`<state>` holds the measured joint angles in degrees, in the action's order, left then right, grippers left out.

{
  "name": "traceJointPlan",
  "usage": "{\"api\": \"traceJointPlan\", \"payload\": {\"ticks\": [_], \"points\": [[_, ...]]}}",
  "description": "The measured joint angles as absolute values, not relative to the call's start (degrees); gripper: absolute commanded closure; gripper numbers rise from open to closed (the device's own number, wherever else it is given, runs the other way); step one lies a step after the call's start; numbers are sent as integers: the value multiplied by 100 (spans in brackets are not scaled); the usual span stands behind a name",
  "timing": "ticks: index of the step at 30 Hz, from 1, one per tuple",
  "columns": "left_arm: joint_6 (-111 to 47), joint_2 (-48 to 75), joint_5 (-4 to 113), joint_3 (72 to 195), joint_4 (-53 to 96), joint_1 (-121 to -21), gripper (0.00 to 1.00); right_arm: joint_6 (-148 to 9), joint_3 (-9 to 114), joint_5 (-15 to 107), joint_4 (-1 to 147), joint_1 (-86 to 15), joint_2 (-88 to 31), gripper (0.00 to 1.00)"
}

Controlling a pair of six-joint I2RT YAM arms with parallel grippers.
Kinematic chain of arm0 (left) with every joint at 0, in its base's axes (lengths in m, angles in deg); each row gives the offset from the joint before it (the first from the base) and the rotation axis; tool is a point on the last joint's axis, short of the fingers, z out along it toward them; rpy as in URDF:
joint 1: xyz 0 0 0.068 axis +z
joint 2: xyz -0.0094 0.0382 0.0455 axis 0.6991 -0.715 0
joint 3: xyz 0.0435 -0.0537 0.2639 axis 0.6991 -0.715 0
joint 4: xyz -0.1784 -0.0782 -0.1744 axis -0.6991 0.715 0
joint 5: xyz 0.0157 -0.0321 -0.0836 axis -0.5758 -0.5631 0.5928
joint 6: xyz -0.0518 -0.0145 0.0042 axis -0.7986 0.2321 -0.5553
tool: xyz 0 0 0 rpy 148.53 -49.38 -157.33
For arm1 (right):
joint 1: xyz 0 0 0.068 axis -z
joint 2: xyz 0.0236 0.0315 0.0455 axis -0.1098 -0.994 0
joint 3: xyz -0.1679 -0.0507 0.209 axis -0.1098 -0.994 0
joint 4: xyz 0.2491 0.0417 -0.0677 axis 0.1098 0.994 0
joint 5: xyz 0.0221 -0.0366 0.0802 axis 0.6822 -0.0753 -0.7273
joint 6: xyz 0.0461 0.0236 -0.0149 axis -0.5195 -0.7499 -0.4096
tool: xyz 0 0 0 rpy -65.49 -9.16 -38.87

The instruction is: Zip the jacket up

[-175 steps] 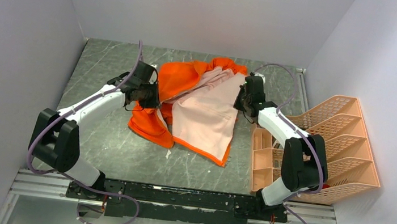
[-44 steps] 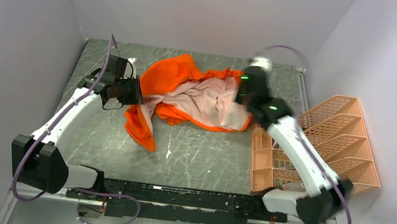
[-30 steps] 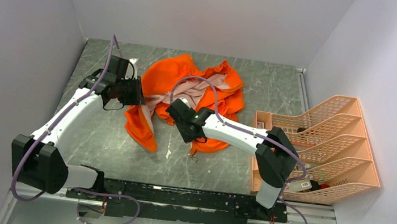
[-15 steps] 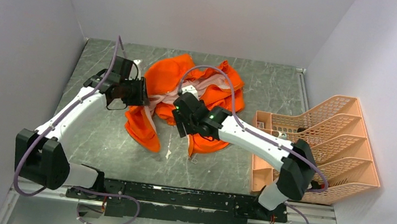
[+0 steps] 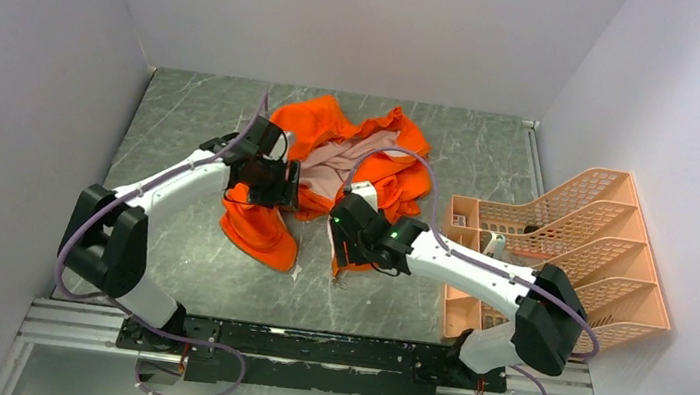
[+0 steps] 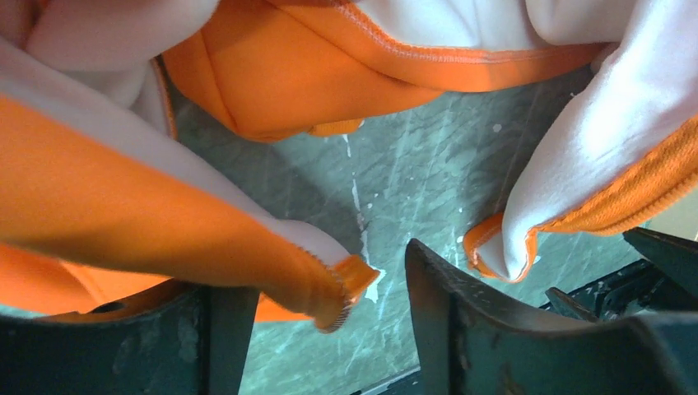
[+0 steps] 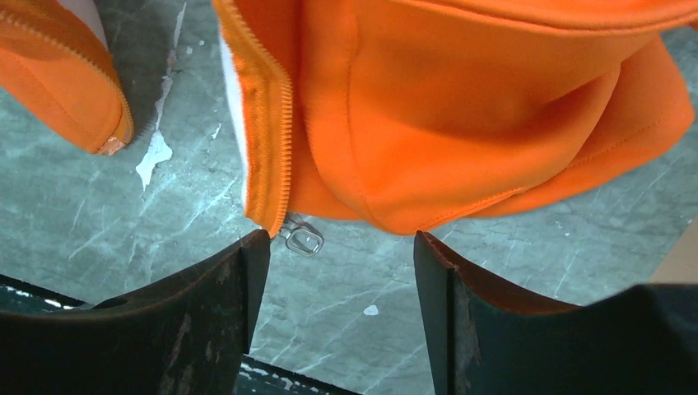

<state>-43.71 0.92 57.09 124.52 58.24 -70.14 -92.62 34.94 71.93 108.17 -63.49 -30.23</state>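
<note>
At the back middle of the grey marbled table (image 5: 185, 117), the orange jacket (image 5: 320, 123) lies crumpled, with pale pink lining showing in its folds. Bare tabletop shows to its left and between its near edge and the arm bases. White walls (image 5: 39, 69) close in the table on the left, back and right.

A peach basket rack (image 5: 583, 236) stands against the right wall, near the jacket's right side. The right forearm crosses in front of the rack's near left corner.

The left gripper (image 5: 289, 186) hangs over the jacket's left fold. In the left wrist view its fingers (image 6: 461, 321) are spread wide. An orange hem corner (image 6: 342, 284) hangs between them, nearer the finger on the left of that view. Whether it touches that finger I cannot tell.

The right gripper (image 5: 345, 247) sits at the jacket's near edge, low over the table. Its fingers (image 7: 206, 304) are also spread wide and hold nothing. The zipper (image 7: 267, 140) runs down the fabric edge to a metal zipper pull (image 7: 303, 239). The pull lies on the table just beside the tip of the finger on the left of that view.
</note>
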Motion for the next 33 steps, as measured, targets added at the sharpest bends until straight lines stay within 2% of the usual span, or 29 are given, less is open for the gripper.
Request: {"api": "traceJointPlan", "payload": {"ticks": [4,8,10,15,23,33], "points": [[-4417,-28,5705,12557,5831,-7138,20,-9419,3243,7046,10566,-6150,-2891,44],[-4421,184,5571,12642,5846,-7178,13,-9539,3147,6874,10247,-5975,-2891,61],[-4421,376,5484,12646,5874,-7178,12,-9596,3145,6812,10083,-5949,-2905,70],[-4421,995,5318,12646,5903,-7180,12,-9659,3151,6773,9733,-5912,-3119,84],[-4410,1672,4959,12646,5918,-7180,12,-9725,3151,6679,9314,-5886,-3466,96],[-4353,2042,4680,12644,5940,-7180,12,-9734,3153,5905,8791,-5967,-3722,99]]}}
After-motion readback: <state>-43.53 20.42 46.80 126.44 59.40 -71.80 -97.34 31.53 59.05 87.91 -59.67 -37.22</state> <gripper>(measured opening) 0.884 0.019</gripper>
